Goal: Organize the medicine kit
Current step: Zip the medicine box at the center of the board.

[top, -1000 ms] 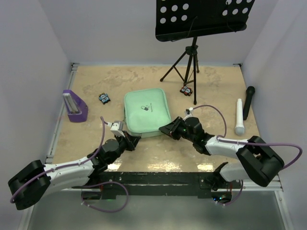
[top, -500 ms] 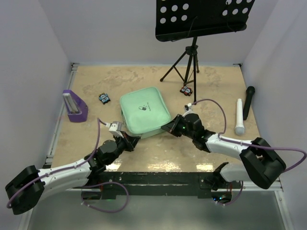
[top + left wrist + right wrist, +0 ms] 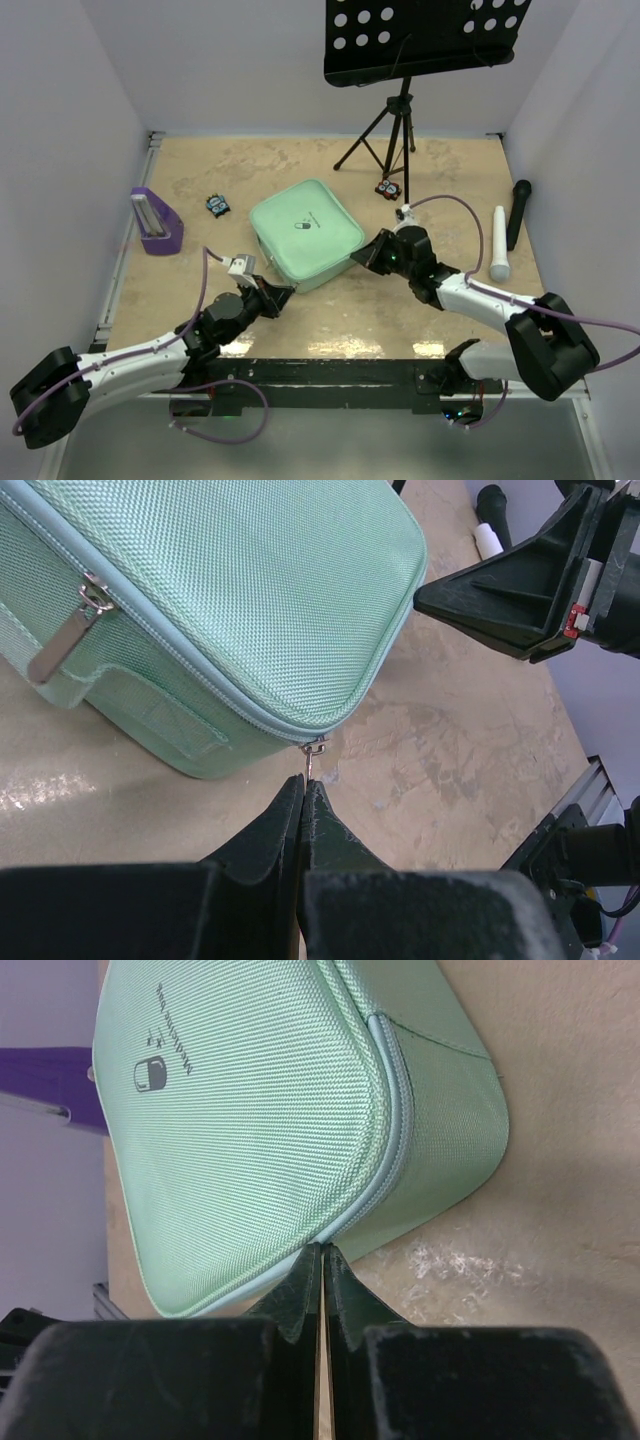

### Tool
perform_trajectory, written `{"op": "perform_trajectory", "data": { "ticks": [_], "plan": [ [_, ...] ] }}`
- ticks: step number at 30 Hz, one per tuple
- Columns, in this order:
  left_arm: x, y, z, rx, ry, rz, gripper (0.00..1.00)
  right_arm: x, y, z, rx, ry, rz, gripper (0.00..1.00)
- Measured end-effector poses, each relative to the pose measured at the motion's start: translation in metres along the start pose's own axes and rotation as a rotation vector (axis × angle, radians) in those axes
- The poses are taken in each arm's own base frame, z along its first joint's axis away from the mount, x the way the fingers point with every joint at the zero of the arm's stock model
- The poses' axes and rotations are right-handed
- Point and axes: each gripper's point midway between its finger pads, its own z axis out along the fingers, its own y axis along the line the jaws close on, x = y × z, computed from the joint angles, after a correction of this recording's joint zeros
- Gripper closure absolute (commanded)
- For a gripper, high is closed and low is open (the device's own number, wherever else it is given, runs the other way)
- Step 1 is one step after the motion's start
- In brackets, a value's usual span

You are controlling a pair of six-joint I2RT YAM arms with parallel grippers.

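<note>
Starting at the left of the top view, a purple stand (image 3: pixel 155 222) sits near the left edge of the table (image 3: pixel 330 315), at 9 o'clock from the medicine kit. A small black-and-blue object (image 3: pixel 217 205) lies between the two, at 10 o'clock from the kit.

The medicine kit (image 3: pixel 305 233) lies flat at the centre of the table. Its lid is closed, its pill logo (image 3: pixel 298 224) faces up, and it sits slightly rotated relative to the table edges.

The left gripper (image 3: pixel 287 291) sits at 6 o'clock from the kit, at its near corner. In the left wrist view, the fingers are pressed together. Their tips pinch the lower end of the small zipper pull (image 3: pixel 314 752), which hangs from the zip line at that corner. A longer zipper tab (image 3: pixel 62 645) hangs on the kit's side wall, at 10 o'clock from the fingertips.

The right gripper (image 3: pixel 356 259) sits at 4 o'clock from the kit. In the right wrist view, its fingers are pressed together. The tips touch the zip seam on the kit's edge. Whether they pinch anything cannot be determined.

A music stand (image 3: pixel 425 40) stands at 1 o'clock from the kit. A small black-and-red object (image 3: pixel 388 188) lies by one tripod foot. A white microphone (image 3: pixel 499 243) and a black microphone (image 3: pixel 518 213) lie side by side at 3 o'clock, near the right edge.
</note>
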Motion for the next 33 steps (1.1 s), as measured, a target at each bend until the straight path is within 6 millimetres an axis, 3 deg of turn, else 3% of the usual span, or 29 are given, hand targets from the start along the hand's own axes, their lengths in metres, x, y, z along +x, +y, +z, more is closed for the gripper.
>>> {"op": "perform_trajectory", "data": {
  "ticks": [5,9,12,14,17,19,24,28,33],
  "plan": [
    [-0.002,0.003,-0.002,-0.017,-0.009,-0.012,1.0,-0.02,-0.01,0.0,0.036,-0.05,-0.029,1.0],
    [-0.004,0.009,-0.005,-0.051,-0.019,-0.033,1.0,-0.047,-0.034,-0.002,0.126,-0.136,-0.043,1.0],
    [-0.006,0.014,-0.006,-0.076,-0.03,-0.048,1.0,-0.052,-0.045,-0.004,0.17,-0.152,-0.056,1.0],
    [-0.007,0.015,-0.007,-0.085,-0.036,-0.055,1.0,-0.052,-0.045,-0.005,0.166,-0.149,-0.068,0.82],
    [-0.006,0.016,-0.007,-0.085,-0.035,-0.052,1.0,-0.053,-0.026,-0.013,0.074,-0.161,-0.071,0.56],
    [-0.005,0.015,-0.006,-0.079,-0.029,-0.048,1.0,-0.049,-0.012,-0.018,0.0,-0.155,-0.063,0.45],
    [0.002,0.009,0.001,-0.049,-0.003,-0.031,1.0,-0.018,0.005,-0.015,-0.094,-0.054,-0.019,0.35],
    [0.005,0.004,0.006,-0.026,0.004,-0.033,1.0,0.012,0.017,-0.014,-0.13,0.031,0.022,0.34],
    [0.008,0.001,0.009,-0.01,0.011,-0.033,1.0,0.021,0.026,-0.009,-0.156,0.056,0.084,0.34]
  ]
}}
